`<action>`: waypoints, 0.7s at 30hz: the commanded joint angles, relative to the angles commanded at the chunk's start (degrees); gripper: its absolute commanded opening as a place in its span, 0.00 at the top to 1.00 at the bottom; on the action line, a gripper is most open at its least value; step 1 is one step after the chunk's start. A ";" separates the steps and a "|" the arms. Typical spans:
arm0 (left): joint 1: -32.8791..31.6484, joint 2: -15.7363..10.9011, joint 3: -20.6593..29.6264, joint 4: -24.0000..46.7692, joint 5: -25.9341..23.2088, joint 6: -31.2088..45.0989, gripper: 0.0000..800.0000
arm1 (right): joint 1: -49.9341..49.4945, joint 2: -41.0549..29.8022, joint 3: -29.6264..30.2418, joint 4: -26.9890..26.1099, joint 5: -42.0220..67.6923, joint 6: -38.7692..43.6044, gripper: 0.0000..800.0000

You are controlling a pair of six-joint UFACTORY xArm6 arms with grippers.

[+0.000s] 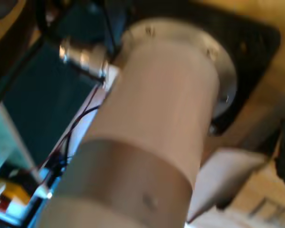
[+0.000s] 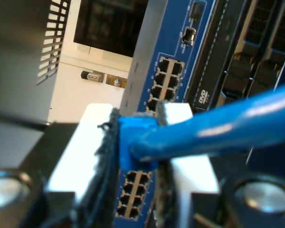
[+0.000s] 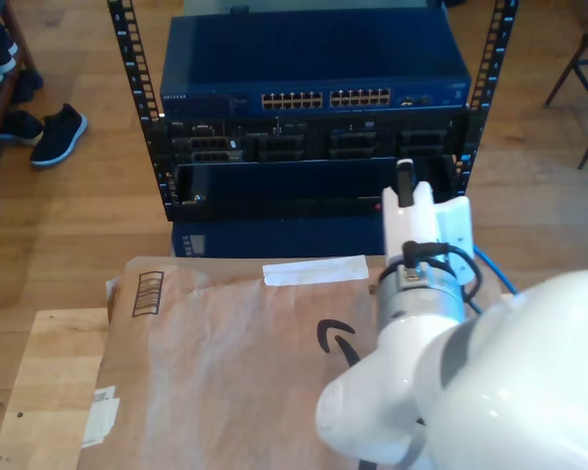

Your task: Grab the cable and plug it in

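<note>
The blue cable runs out from between the black pads of my second gripper, which is shut on the cable's end piece. Right behind it stands the blue network switch with its rows of empty ports. In the exterior view my second gripper, white with a dark tip, points at the rack a little below the switch, towards the exterior view's right. A short stretch of the cable shows just beside that arm. The first wrist view is blurred and looks onto a pale arm cylinder.
Black server units sit in the rack under the switch, between the rack posts. A brown paper package lies in front on a wooden board. Shoes lie on the floor at the exterior view's left.
</note>
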 joint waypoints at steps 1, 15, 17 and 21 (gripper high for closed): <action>0.88 0.00 1.32 0.00 -1.14 1.14 0.00 | -0.09 0.35 -0.44 0.09 0.00 0.00 1.00; 9.76 -3.52 10.20 0.00 -11.52 12.13 0.00 | -0.09 3.43 -1.93 3.43 0.18 0.00 1.00; 11.25 -3.69 14.07 0.00 -16.88 15.82 0.00 | 0.00 3.34 -2.11 4.31 0.18 -0.97 1.00; 16.53 -1.67 19.87 -0.44 -30.15 18.20 0.00 | 0.00 3.43 -2.55 4.48 0.26 -2.99 1.00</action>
